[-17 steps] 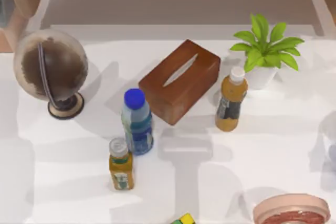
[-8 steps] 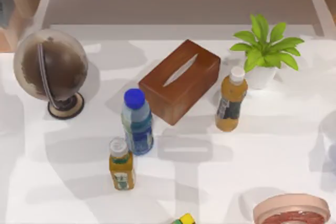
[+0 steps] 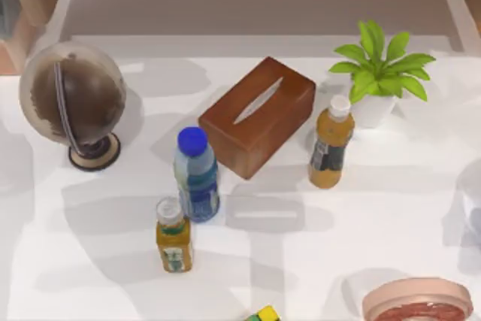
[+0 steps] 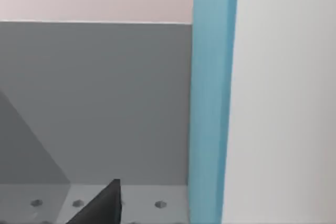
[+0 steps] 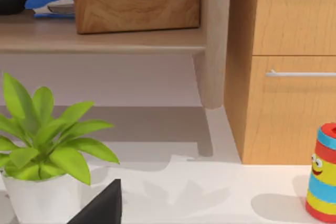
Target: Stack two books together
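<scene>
While no books are appearing on the white counter (image 3: 391, 208) beside the brown wooden tissue box (image 3: 257, 116), stacking is pending; tool state: cannot tell.

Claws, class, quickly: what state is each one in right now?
Left claw: cannot be told.
Right claw: cannot be told.

a potted plant (image 5: 44, 150) on the white table (image 5: 210, 192), a striped toy (image 5: 323, 171) beside a wooden cabinet (image 5: 289, 66)
</scene>
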Available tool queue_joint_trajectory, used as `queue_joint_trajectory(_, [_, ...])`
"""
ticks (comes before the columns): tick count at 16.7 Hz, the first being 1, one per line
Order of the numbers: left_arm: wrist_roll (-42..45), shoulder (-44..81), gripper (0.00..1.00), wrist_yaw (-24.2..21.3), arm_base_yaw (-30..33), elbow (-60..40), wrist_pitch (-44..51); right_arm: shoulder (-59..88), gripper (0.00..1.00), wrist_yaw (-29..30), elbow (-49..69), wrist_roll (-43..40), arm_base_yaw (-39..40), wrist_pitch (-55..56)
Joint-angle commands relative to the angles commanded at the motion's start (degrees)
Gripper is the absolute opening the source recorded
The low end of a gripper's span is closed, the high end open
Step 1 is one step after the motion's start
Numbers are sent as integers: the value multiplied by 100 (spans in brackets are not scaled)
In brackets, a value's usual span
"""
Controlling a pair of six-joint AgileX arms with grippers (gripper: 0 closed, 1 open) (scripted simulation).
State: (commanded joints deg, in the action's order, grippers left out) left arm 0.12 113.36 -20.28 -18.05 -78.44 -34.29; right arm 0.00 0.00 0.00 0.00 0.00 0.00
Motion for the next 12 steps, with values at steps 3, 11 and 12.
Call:
queue_joint_trajectory(3, [-1, 245, 100, 17, 15, -386, 126, 0, 100, 0, 0, 0, 0, 0])
queue_joint_trajectory(11, [-4, 505, 92, 133, 143, -692, 175, 0, 100, 0, 0, 0, 0, 0])
queue_joint_trajectory(12, [-4, 505, 85, 133, 143, -692, 175, 0, 100, 0, 0, 0, 0, 0])
